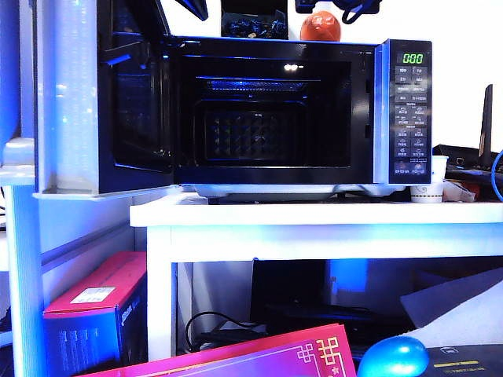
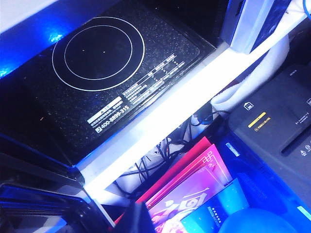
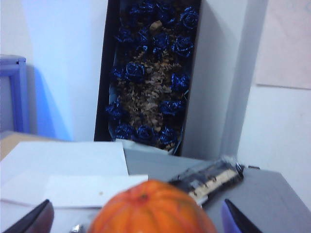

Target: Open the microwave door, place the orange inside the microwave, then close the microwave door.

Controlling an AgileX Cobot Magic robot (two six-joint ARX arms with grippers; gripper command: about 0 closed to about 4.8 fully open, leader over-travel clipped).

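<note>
From the exterior camera I'm seeing the microwave (image 1: 275, 114) sitting on a white table (image 1: 314, 216), its display glowing green. The microwave door (image 1: 134, 102) is standing swung wide to the left, and the dark cavity is showing nothing inside. The orange (image 1: 320, 27) is sitting on top of the microwave, toward its right end, with dark parts of an arm hanging just above it. A shiny blue ball (image 1: 393, 359) is lying low in the foreground.

My left wrist camera is looking down on the black floor inside the open microwave, with red folders (image 2: 189, 189) beneath. The left gripper's fingertips aren't showing clearly, but its jaws are standing shut.

My right wrist camera is showing the right gripper (image 3: 141, 218) with jaws spread wide, the orange (image 3: 151, 208) lying between the fingers, neither visibly touching it. Behind it a box of blue roses (image 3: 150, 73) is standing upright.
</note>
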